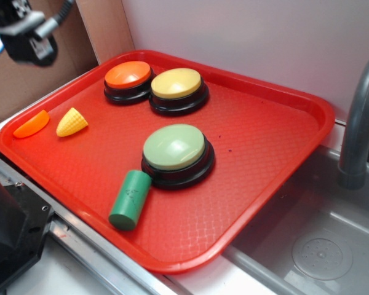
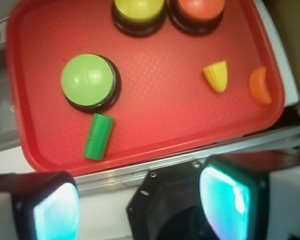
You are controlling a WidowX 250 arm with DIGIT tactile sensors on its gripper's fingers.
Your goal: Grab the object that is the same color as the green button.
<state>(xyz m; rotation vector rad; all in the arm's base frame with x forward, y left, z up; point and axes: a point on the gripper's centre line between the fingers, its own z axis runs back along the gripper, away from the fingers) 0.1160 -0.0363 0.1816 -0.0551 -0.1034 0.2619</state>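
1 green cylinder [image 1: 131,200] on tray [image 1: 277,160], well apart from tool [image 2: 140,202]

I see even, bright indoor light with soft shadows. My wrist view is washed out, its fingers [image 2: 55,210] blurred in the foreground; the exterior view is slightly soft.

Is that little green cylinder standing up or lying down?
Lying down. The green cylinder rests on its side on the red tray, one end against the green button.
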